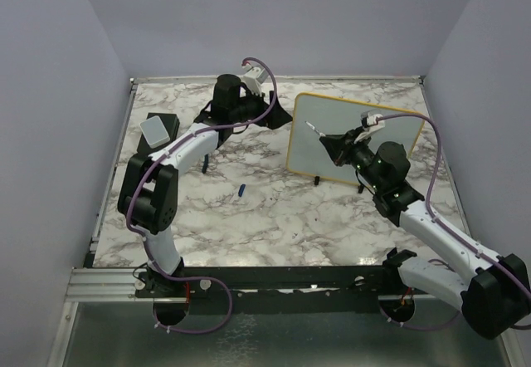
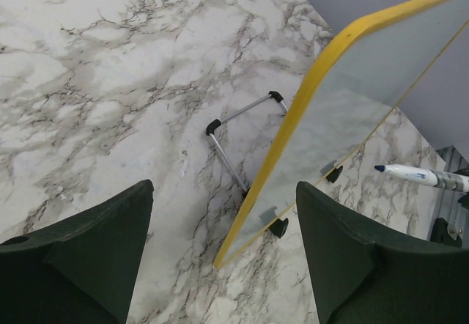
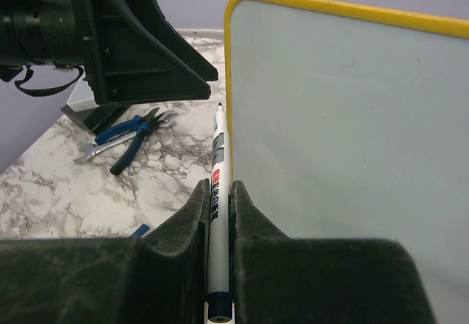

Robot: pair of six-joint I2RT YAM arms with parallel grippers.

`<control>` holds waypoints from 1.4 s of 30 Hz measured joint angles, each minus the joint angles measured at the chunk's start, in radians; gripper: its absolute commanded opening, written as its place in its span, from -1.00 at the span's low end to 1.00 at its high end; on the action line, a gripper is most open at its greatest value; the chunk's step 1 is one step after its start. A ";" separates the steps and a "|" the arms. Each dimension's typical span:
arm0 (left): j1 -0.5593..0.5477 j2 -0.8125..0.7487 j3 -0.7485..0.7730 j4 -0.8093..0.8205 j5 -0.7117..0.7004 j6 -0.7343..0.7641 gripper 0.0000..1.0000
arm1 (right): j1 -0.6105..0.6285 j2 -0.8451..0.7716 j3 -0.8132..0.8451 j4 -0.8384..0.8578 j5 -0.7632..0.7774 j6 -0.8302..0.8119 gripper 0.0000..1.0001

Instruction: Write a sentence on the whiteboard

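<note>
1. The whiteboard (image 1: 365, 147) stands upright on the back right part of the marble table (image 1: 249, 217). It has a yellow frame and sits on little black feet, with a wire stand (image 2: 234, 130) on the tabletop by its lower corner.
2. The right gripper (image 3: 218, 188) is pinching a white marker (image 3: 219, 144). Its fingers are pressed on both sides of the barrel, and the tip points away from the wrist camera.
3. From the right wrist, the marker tip sits right by the board's left edge, near the top corner. From above, it's over the left part of the board face. Can't tell if it's actually touching.
4. The board face looks plain white from the right wrist.
5. The left gripper (image 2: 225, 192) is spread wide with nothing between the fingers, just beside the board's left edge.
6. Other stuff:
   - a grey-topped eraser (image 1: 158, 128) at the back left
   - a small blue cap (image 1: 241, 189) lying mid-table
   - blue-handled pliers (image 3: 132, 137) and a wrench (image 3: 91, 154) touching each other near the left arm
</note>
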 measured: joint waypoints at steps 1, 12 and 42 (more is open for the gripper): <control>0.000 0.004 0.000 0.013 0.008 -0.005 0.53 | 0.004 0.011 0.003 0.000 0.004 -0.002 -0.99; -0.019 0.023 -0.011 0.090 0.045 -0.036 0.14 | 0.041 0.075 0.024 0.030 0.080 -0.040 -0.99; -0.055 0.047 -0.011 0.095 0.051 -0.041 -0.39 | 0.064 0.175 0.074 0.076 0.214 -0.098 -0.99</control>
